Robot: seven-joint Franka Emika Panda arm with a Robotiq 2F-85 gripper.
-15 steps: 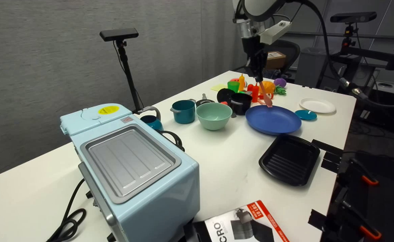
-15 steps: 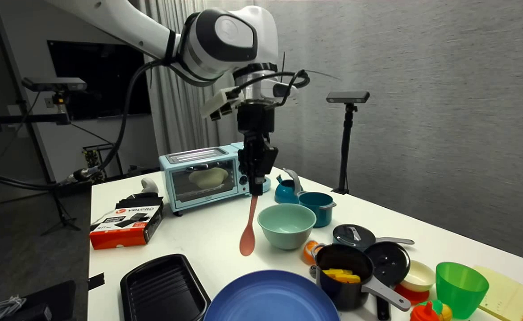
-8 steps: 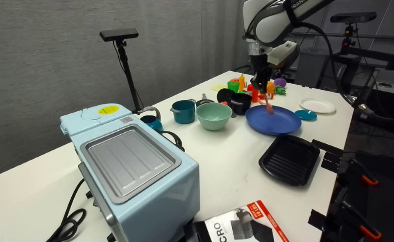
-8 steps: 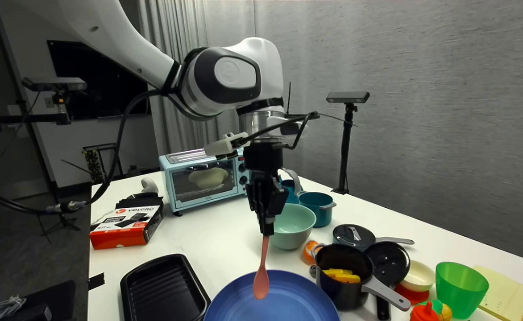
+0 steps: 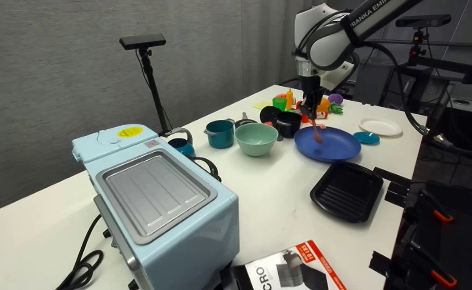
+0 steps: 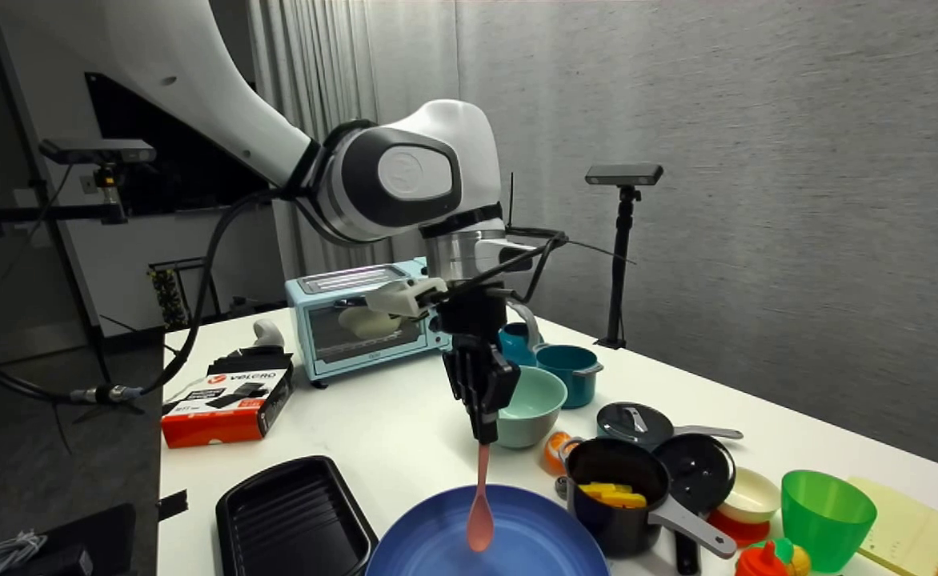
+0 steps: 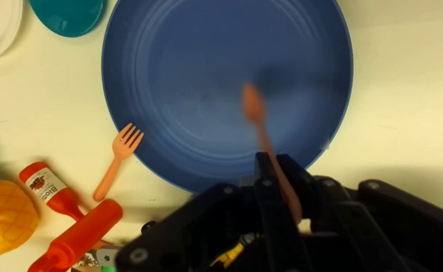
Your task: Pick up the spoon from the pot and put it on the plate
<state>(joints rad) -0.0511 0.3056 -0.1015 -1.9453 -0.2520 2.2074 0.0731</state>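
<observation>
Table [image 5: 276, 209], white, shows in both exterior views. Over it reaches the robot arm [image 6: 405, 172], and on it stands a light-blue toaster oven [image 6: 357, 344]. The plate [image 7: 206, 75] is broad, round and blue, with the black tray [image 5: 346, 193] just beside it. The gripper [image 7: 271, 155] points down, its fingers drawn nearly together and holding a slim handle between them. A mint-green bowl [image 5: 256, 141] stands upright near the black pot [image 6: 609, 528]. That slim handle belongs to the salmon-pink spoon [image 6: 481, 524], out of the pot, its scoop lowest and over the plate; whether the tip touches I cannot tell. In the wrist view a similar fork [image 7: 121, 151] lies with its tines over the plate's rim. Inside the pot are small yellow pieces [image 6: 613, 498]
</observation>
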